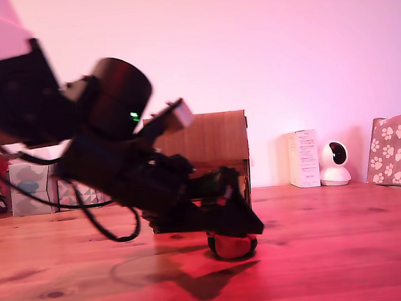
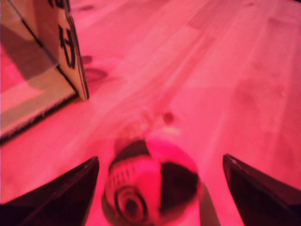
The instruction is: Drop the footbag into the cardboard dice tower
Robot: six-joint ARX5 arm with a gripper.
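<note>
The red and black footbag (image 1: 233, 247) rests on the wooden table (image 1: 331, 251), in front of the brown cardboard dice tower (image 1: 213, 139). My gripper (image 1: 233, 236) is lowered right over the ball, and the arm covers the tower's lower front. In the wrist view the footbag (image 2: 150, 186) lies between the two dark fingers (image 2: 61, 197), with a gap showing on each side. The gripper (image 2: 160, 158) is open. A corner of the dice tower (image 2: 70, 47), with black lettering and a sloped inner floor, stands a short way beyond the ball.
A white carton (image 1: 303, 158), a small white camera (image 1: 335, 163) and a paw-print box (image 1: 396, 149) stand at the exterior view's back right. Patterned tissue boxes (image 1: 32, 186) sit at the back left. A black cable (image 1: 109, 229) hangs under the arm.
</note>
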